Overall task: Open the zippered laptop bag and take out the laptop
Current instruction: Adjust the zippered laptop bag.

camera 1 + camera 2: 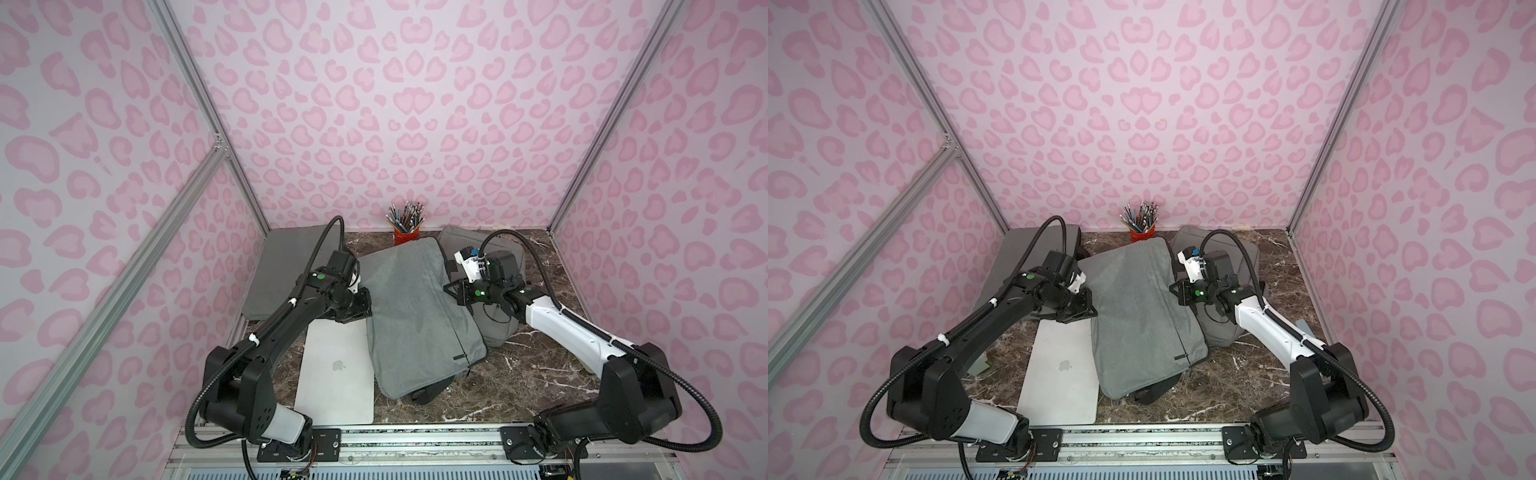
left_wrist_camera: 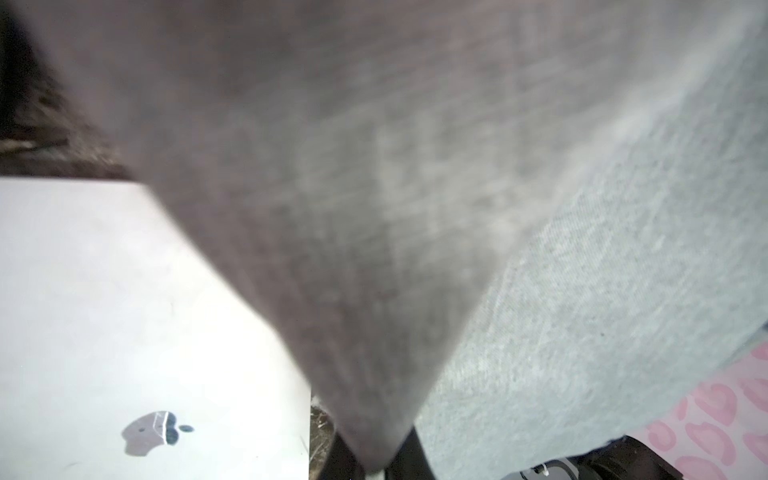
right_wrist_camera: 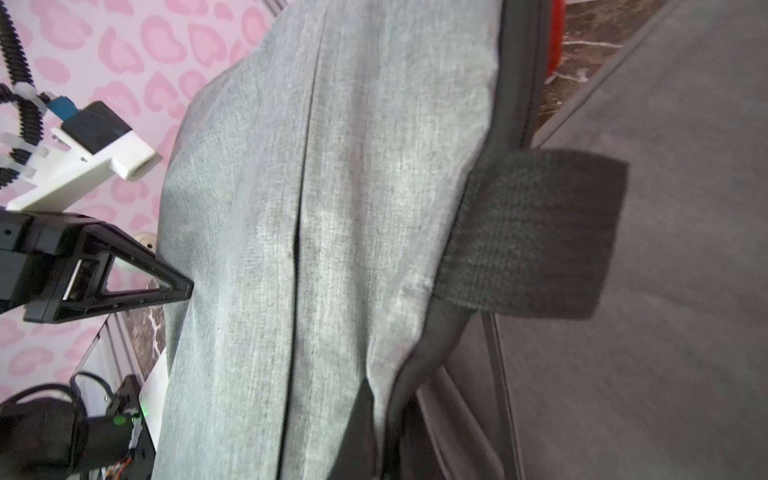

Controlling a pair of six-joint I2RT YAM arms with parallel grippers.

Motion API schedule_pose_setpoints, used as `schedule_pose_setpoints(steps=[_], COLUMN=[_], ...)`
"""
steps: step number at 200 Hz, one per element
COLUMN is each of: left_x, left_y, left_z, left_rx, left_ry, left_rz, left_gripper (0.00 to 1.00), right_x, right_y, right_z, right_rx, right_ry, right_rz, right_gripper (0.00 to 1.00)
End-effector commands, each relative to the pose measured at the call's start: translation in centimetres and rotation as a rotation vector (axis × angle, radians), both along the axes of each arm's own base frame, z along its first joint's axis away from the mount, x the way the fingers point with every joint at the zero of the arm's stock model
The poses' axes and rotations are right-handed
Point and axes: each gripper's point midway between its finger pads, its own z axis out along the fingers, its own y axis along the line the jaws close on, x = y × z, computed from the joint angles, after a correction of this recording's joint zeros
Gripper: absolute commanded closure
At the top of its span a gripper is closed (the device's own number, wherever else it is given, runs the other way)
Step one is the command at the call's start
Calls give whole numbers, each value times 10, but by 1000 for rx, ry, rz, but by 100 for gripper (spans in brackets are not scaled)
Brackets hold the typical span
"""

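Observation:
The grey zippered laptop bag (image 1: 415, 307) lies tilted across the middle of the marble table, raised at both side edges. My left gripper (image 1: 369, 308) is shut on the bag's left edge; in the left wrist view its gripper (image 2: 376, 463) pinches a fold of grey fabric (image 2: 374, 208). My right gripper (image 1: 448, 287) is shut on the bag's right edge by the dark zipper rim (image 3: 511, 83). The silver laptop (image 1: 336, 374) lies flat outside the bag, lid logo up, its right side tucked under the bag; the left wrist view shows the laptop (image 2: 104, 311) too.
A red cup of pencils (image 1: 403, 235) stands at the back wall. A second grey bag (image 1: 286, 266) lies at the back left and a third (image 1: 494, 328) under my right arm. A black strap (image 3: 528, 232) crosses the bag's edge. Bare marble (image 1: 519, 374) shows front right.

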Motion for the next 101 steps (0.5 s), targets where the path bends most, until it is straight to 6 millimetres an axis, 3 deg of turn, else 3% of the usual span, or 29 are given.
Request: schedule_pose_setpoints(steps=[1,39,101], left_x=[46,88,127], left_y=[-33,-44,-68], left_z=[42,46,11], left_rx=[-161,-166,-210], left_ry=[-172,-173,-119], left_rz=[-129,-177,-204], left_gripper=[96,96,97], right_x=[-14,-35,-54], right_y=[27,42,59], right_z=[15,13,10], right_rx=[162,232,272], right_ry=[71,125,171], right_rz=[-74,-186,-246], right_gripper=[100,100,100])
